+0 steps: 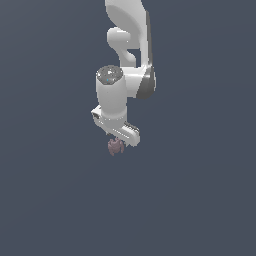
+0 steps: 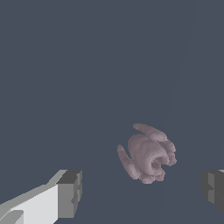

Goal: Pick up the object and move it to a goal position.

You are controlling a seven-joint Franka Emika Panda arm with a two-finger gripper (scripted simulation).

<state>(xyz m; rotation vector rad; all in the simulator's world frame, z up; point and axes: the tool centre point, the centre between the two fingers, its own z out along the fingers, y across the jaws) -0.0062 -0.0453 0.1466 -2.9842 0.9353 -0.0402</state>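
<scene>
The object (image 2: 146,157) is a small mauve-brown lumpy thing with curled lobes, lying on the dark grey floor. In the exterior view the object (image 1: 115,147) shows just below the white arm's hand, partly hidden by it. My gripper (image 2: 142,190) is open, with one grey fingertip (image 2: 70,193) on one side of the object and the other fingertip (image 2: 213,189) on the other. The fingers are wide apart and touch nothing; the object lies a little beyond the line between them. In the exterior view the fingers are hidden behind the hand.
The white arm (image 1: 127,60) reaches down from the top of the exterior view. The dark grey floor (image 1: 50,200) is plain and uniform all around. No other object or goal marker shows.
</scene>
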